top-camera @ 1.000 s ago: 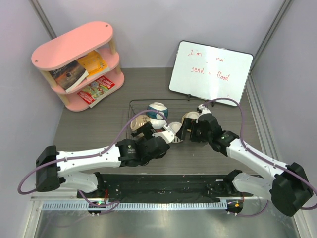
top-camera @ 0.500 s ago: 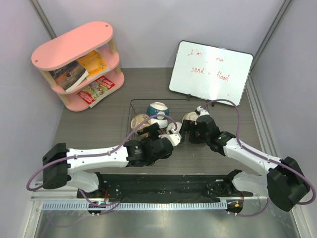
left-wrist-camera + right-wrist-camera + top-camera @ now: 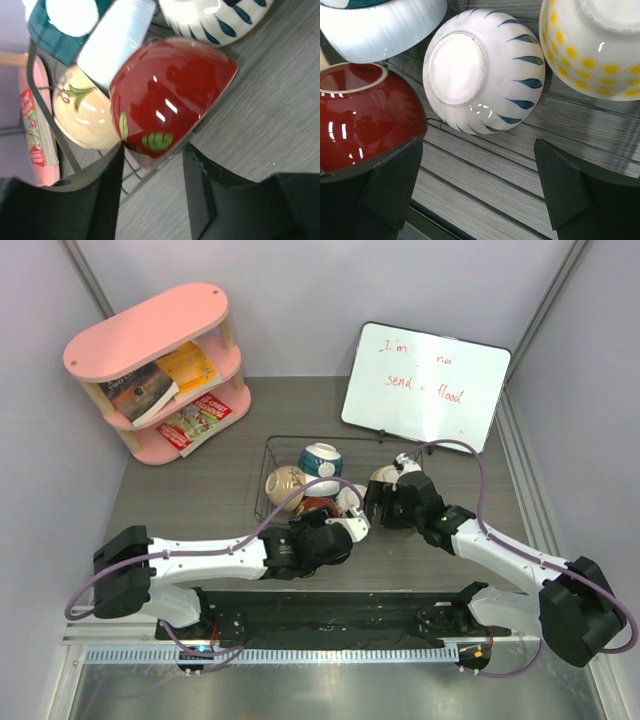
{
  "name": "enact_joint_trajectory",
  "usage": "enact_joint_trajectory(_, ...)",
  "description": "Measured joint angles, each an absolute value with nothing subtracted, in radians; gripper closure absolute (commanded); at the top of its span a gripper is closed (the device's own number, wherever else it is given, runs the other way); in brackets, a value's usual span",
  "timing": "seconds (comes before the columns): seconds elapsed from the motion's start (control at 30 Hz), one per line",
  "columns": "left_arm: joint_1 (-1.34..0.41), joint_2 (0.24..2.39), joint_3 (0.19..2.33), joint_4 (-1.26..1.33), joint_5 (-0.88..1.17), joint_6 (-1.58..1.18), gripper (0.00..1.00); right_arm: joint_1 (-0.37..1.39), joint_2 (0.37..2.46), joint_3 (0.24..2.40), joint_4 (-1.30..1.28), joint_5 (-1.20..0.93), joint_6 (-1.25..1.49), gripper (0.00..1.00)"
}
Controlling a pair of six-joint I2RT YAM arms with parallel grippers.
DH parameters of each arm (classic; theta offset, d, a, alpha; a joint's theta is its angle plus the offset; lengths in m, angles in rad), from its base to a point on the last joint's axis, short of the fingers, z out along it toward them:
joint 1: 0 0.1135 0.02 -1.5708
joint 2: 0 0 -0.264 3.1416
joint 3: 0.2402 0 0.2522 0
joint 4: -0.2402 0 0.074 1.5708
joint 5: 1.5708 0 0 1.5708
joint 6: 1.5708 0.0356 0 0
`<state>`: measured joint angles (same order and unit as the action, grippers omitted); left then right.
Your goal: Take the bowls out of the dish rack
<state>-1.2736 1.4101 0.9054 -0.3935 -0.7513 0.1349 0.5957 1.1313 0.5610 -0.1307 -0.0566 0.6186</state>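
— Left gripper [image 3: 152, 152], how did it stand?

— Spread, with a finger [image 3: 107, 195] on either side of the near rim of the red bowl [image 3: 170, 95]. Whether the pads touched the glaze I could not tell, but it had not closed on it.

— And where was that bowl?

— In the dish rack [image 3: 263, 470], tipped on its side at the near edge, about the middle. The cream bowl [image 3: 82, 120] leaned just to its left, touching or very nearly.

— The right gripper [image 3: 479, 145]?

— Wide, holding nothing. It was low over the rack floor, on the near side of the white ribbed bowl [image 3: 485, 70]. That bowl lay with its foot turned toward the wrist camera, just right of the red one.

— The others?

— The banded bowl [image 3: 320, 460] sat at the far side of the rack. The yellow bowl [image 3: 590, 45] was at the right end, beside the ribbed one.

— So how much was done?

— Nothing, by my reckoning. All five were inside the wires, and each had yet to be set out on the table [image 3: 200, 490]. The red one looked first in line, for the left arm. The ribbed one seemed lined up for the right.

— Any trouble ahead?

— They were packed close. Lifting the red one might drag the cream one along or catch a wire. A glossy curved wall could also slip out of a rim pinch.
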Motion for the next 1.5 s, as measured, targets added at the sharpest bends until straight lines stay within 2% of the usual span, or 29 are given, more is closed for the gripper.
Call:
enact_joint_trajectory(0.23, -1.275, 1.374, 0.895, -0.426, -0.744, 0.109, 0.78, 0.596, 1.121, 0.545, -0.098, -0.062, 0.619, 0.01)
enact_joint_trajectory(0.3, -1.275, 1.356, 0.895, -0.431, -0.743, 0.102, 0.79, 0.595, 1.119, 0.544, -0.094, -0.062, 0.619, 0.01)
enact_joint_trajectory(0.33, -1.274, 1.35, 0.895, -0.429, -0.747, 0.102, 0.88, 0.595, 1.119, 0.543, -0.094, -0.062, 0.619, 0.01)
enact_joint_trajectory(0.4, -1.274, 1.341, 0.895, -0.424, -0.749, 0.095, 0.92, 0.595, 1.119, 0.543, -0.093, -0.061, 0.618, 0.02)
enact_joint_trajectory(0.43, -1.273, 1.339, 0.895, -0.427, -0.751, 0.093, 1.0, 0.594, 1.118, 0.543, -0.092, -0.062, 0.619, 0.02)
enact_joint_trajectory(0.83, -1.273, 1.324, 0.895, -0.433, -0.75, 0.079, 1.0, 0.594, 1.104, 0.539, -0.095, -0.061, 0.61, 0.02)
enact_joint_trajectory(1.17, -1.273, 1.211, 0.91, -0.418, -0.741, 0.049, 1.0, 0.594, 1.08, 0.54, -0.112, -0.06, 0.598, 0.01)
enact_joint_trajectory(1.23, -1.273, 1.2, 0.914, -0.415, -0.741, 0.044, 0.82, 0.594, 1.08, 0.54, -0.113, -0.06, 0.596, 0.01)
enact_joint_trajectory(1.27, -1.273, 1.199, 0.916, -0.416, -0.742, 0.04, 0.66, 0.594, 1.08, 0.541, -0.113, -0.061, 0.596, 0.0)
enact_joint_trajectory(1.3, -1.273, 1.201, 0.916, -0.417, -0.744, 0.038, 0.4, 0.594, 1.08, 0.541, -0.113, -0.061, 0.596, 0.0)
enact_joint_trajectory(1.33, -1.273, 1.205, 0.918, -0.424, -0.751, 0.03, 0.34, 0.594, 1.08, 0.542, -0.114, -0.062, 0.596, 0.0)
enact_joint_trajectory(1.4, -1.273, 1.214, 0.92, -0.436, -0.755, 0.012, 0.28, 0.594, 1.08, 0.542, -0.114, -0.062, 0.596, 0.0)
enact_joint_trajectory(1.5, -1.272, 1.212, 0.921, -0.456, -0.723, -0.015, 0.25, 0.594, 1.08, 0.542, -0.114, -0.062, 0.596, 0.0)
